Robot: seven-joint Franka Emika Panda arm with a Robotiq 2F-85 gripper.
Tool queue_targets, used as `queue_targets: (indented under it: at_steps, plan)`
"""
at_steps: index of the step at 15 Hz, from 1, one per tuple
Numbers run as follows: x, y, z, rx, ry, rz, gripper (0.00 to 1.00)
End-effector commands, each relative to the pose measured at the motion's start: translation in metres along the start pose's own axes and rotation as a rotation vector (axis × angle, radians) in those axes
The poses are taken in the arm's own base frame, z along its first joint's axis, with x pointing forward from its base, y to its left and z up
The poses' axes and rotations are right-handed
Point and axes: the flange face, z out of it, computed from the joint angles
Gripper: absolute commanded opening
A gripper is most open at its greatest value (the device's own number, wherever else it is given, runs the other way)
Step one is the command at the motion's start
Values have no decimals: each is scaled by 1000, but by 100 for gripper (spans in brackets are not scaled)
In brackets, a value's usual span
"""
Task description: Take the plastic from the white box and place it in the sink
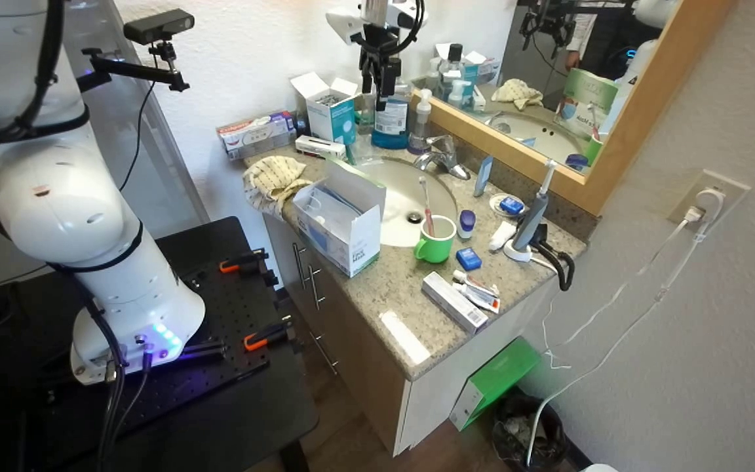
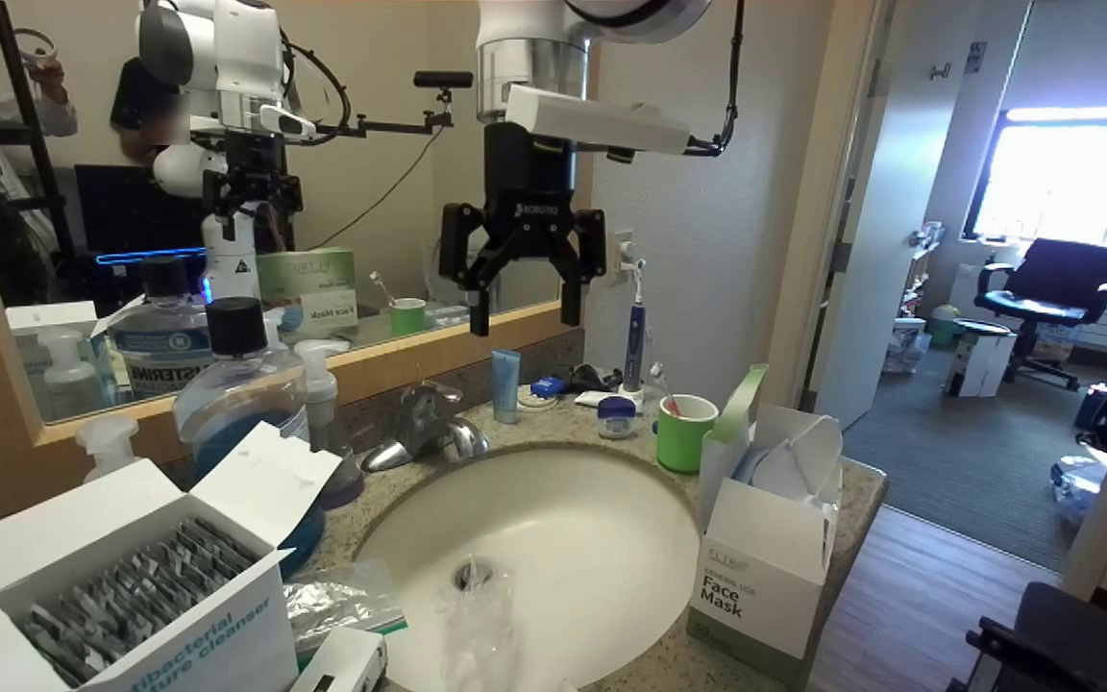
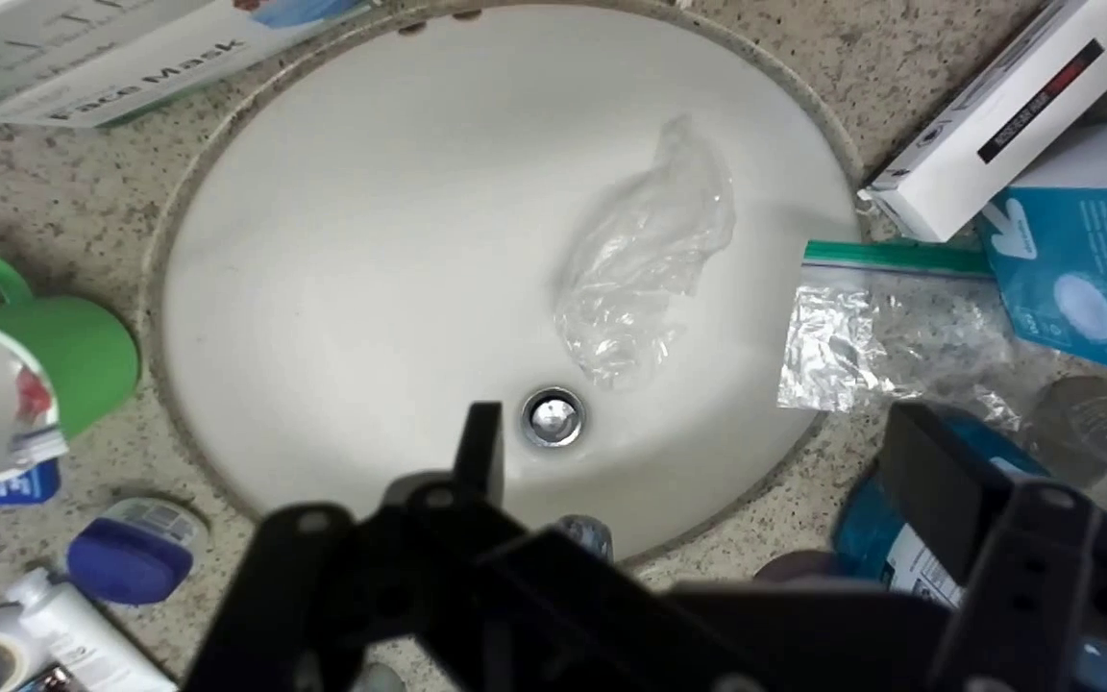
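A crumpled clear plastic (image 3: 645,259) lies in the white sink (image 3: 352,250), close to the drain. It also shows in an exterior view (image 2: 479,625), near the lower edge. A white face mask box (image 2: 755,567) stands open on the counter beside the sink, with pale masks showing inside. It also shows in an exterior view (image 1: 345,229) and, in part, in the wrist view (image 3: 150,72). My gripper (image 2: 525,312) is open and empty, high above the back of the sink and apart from everything. Its spread fingers frame the lower part of the wrist view (image 3: 698,432).
A white and teal box (image 2: 159,577) of packets stands open opposite the mask box. A clear zip bag (image 3: 842,336) overlaps the sink's rim. The faucet (image 2: 424,428), mouthwash bottle (image 1: 390,124) and mirror (image 1: 548,98) are behind. A green cup (image 2: 683,437) stands near the rim.
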Motion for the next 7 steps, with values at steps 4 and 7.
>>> queue_targets:
  at_steps: [4, 7]
  plan:
    - [-2, 1, 1, -1, -1, 1, 100]
    - [-2, 1, 1, -1, 0, 1, 100]
